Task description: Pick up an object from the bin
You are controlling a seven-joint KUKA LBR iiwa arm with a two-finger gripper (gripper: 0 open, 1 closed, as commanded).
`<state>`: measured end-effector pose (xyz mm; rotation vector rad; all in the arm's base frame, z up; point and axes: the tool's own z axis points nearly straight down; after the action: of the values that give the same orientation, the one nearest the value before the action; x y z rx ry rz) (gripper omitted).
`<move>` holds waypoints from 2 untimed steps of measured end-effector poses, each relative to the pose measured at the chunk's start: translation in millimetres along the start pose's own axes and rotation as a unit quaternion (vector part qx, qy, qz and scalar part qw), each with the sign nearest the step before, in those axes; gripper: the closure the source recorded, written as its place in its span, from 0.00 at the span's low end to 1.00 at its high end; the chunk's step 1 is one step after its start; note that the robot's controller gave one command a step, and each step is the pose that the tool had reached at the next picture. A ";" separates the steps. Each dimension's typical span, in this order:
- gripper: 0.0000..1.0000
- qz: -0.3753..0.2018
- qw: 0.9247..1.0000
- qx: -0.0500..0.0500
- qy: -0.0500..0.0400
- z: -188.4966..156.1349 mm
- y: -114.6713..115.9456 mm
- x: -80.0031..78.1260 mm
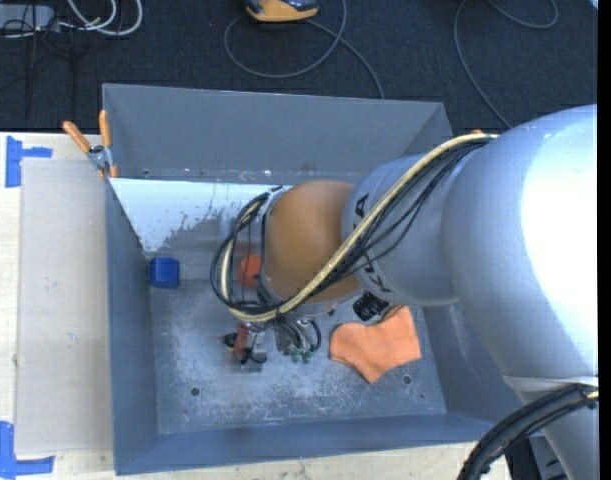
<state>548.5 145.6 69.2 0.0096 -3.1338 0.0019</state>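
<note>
My gripper is low over the middle of the bin floor, below the arm's orange wrist cover and its loops of cable. A small red-orange thing lies just behind it, partly hidden by the cables. To its right an orange cloth lies crumpled on the floor. A small black thing touches the cloth's upper edge. A blue cube sits apart at the bin's left side, near the sloping wall.
The big grey arm reaches in from the right and hides the right and back-right part of the bin. Bare speckled floor lies to the left of and in front of the gripper.
</note>
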 end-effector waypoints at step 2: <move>1.00 0.001 1.000 0.001 0.003 -10.8 -0.8 2.1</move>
<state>546.5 144.7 80.0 0.0064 -3.1273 0.0042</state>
